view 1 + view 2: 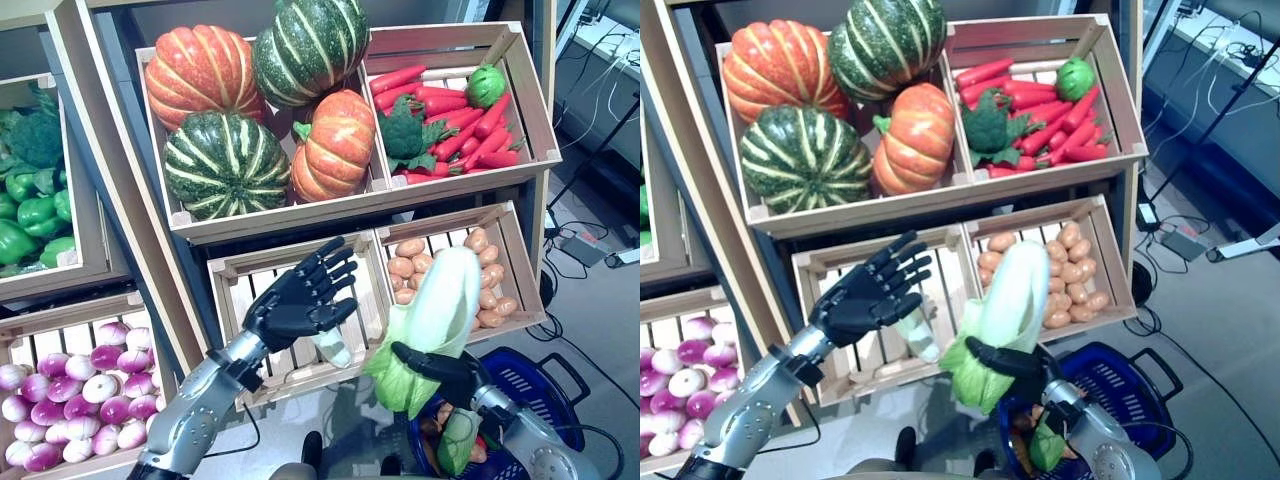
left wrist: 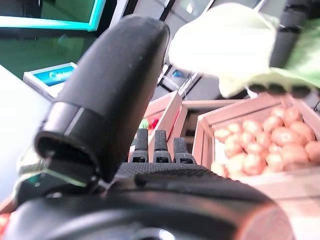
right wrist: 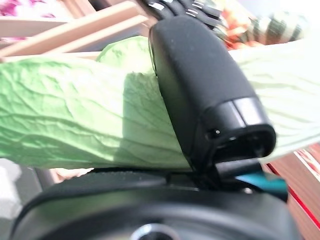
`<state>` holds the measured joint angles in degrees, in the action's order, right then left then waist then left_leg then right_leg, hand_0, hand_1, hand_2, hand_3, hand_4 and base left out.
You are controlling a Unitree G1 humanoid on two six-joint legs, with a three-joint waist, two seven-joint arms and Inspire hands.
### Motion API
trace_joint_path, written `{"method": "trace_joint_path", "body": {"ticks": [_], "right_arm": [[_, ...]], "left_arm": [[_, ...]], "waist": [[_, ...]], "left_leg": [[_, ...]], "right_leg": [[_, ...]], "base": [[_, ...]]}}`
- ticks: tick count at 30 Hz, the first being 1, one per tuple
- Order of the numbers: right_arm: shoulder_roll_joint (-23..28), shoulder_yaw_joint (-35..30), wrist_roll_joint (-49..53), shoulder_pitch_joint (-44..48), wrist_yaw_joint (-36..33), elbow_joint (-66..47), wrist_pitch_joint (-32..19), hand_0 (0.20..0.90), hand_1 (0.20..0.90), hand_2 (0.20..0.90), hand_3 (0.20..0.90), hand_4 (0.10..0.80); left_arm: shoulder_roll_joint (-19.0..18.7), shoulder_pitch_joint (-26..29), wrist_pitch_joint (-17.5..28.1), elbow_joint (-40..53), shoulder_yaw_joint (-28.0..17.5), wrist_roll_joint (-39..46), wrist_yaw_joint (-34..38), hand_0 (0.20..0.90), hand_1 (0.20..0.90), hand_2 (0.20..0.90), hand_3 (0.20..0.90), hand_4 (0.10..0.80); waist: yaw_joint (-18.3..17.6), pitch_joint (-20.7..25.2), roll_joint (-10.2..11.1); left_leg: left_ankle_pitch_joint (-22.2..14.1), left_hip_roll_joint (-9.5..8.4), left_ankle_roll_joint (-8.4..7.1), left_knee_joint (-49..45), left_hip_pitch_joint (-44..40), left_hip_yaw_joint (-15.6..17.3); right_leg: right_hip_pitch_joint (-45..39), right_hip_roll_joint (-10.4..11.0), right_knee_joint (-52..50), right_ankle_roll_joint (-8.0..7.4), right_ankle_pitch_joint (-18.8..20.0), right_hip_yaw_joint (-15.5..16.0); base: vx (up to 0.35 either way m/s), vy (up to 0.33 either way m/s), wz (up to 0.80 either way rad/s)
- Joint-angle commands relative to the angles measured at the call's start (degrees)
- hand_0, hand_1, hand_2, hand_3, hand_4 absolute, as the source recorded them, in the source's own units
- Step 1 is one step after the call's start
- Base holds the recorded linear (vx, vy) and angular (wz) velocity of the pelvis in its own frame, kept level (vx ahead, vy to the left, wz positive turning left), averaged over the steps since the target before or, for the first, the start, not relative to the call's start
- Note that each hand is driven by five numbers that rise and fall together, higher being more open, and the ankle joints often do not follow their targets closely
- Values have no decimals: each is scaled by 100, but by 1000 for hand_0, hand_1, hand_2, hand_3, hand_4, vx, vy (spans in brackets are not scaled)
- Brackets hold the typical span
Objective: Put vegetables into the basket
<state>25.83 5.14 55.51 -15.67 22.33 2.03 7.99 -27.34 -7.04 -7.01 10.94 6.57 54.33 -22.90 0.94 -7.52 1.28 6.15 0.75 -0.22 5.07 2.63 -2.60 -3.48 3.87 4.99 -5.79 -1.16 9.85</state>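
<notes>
We grasp a long pale-green cabbage (image 1: 432, 322) in our right hand (image 1: 445, 372) above the partly filled blue plastic basket (image 1: 545, 395) at lower right, not yet dropped, left hand (image 1: 297, 300) released.

Four pumpkins (image 1: 255, 105), one held cabbage (image 1: 430, 320), one blue basket (image 1: 540, 395), and two robot hands (image 1: 300, 295).

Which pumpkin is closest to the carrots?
The smaller orange pumpkin at the front right of its crate, leaning against the wall shared with the carrots. The other orange pumpkin and both green striped ones sit farther left.
</notes>
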Motion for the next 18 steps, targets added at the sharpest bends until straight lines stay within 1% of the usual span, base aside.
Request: {"method": "trace_joint_path", "body": {"ticks": [1,3,4,5,6,7,9,11,14,17,18], "right_arm": [[-254,-348,892,530,233,-510,-1150,300,300,300,300,400],[-426,-486,1280,642,166,-392,-1581,300,300,300,300,400],[-464,-524,1385,674,187,-358,-1655,300,300,300,300,400],[-541,-577,1557,713,202,-293,-1837,300,300,300,300,400],[-540,-577,1559,715,204,-291,-1839,300,300,300,300,400],[-670,-677,1811,833,184,-177,-2093,300,300,300,300,400],[-725,-809,2126,1006,197,6,-2340,300,300,300,300,400],[-802,-916,2419,1168,248,166,-2544,300,300,300,300,400],[-845,-1113,2919,1374,133,309,-2853,300,300,300,300,400],[-916,-1412,3323,1726,-169,355,-3276,300,300,300,300,400],[-936,-1463,3361,1782,-196,357,-3354,300,300,300,300,400]], "left_arm": [[40,437,829,296,-329,306,-315,900,900,900,900,800],[-2,520,1072,235,-406,301,-273,900,900,900,900,800],[11,545,1150,217,-407,282,-239,900,900,900,900,800],[25,566,1239,198,-432,297,-224,900,900,900,900,800],[24,568,1240,196,-432,297,-224,900,900,900,900,800],[24,619,1420,156,-491,329,-206,900,900,900,900,800],[24,707,1628,135,-566,425,-258,900,900,900,900,800],[41,799,1785,112,-584,462,-280,900,900,900,900,800],[64,860,1903,95,-601,579,-270,900,900,900,900,800],[98,1039,2019,74,-487,471,-248,900,900,900,900,800],[112,1085,2063,46,-453,448,-255,900,900,900,900,800]], "waist": [[-28,-107,110],[-61,-332,66],[-71,-393,59],[-86,-487,42],[-85,-487,42],[-113,-658,12],[-143,-932,-40],[-162,-1186,-69],[-163,-1509,-93],[-152,-1893,-150],[-155,-1939,-159]], "left_leg": [[-431,156,-150,-7,-103,-52],[-390,150,-137,-7,79,-67],[-381,144,-132,-7,118,-68],[-366,140,-121,-7,172,-57],[-366,140,-121,-7,174,-57],[-338,133,-99,-8,274,-18],[-305,115,-65,-114,471,51],[-327,87,-44,-450,780,83],[-348,24,-5,-880,1225,71],[-303,-62,31,-1110,1753,88],[-303,-83,38,-1156,1843,90]], "right_leg": [[492,212,-143,-149,406,-256],[700,178,-283,-110,354,-266],[750,172,-306,-101,351,-270],[824,157,-351,-85,340,-282],[828,157,-355,-85,339,-283],[982,128,-477,-54,301,-313],[1240,82,-717,0,253,-375],[1553,53,-1066,45,212,-434],[1972,31,-1452,83,223,-505],[2433,13,-1666,112,288,-584],[2524,14,-1705,111,295,-591]], "base": [[-188,18,4],[-178,27,3],[-142,20,0],[-87,14,1],[-147,40,0],[-174,58,-1],[-223,79,-4],[-173,53,-5],[-134,17,-16],[-182,17,-7],[-143,38,-13]]}}
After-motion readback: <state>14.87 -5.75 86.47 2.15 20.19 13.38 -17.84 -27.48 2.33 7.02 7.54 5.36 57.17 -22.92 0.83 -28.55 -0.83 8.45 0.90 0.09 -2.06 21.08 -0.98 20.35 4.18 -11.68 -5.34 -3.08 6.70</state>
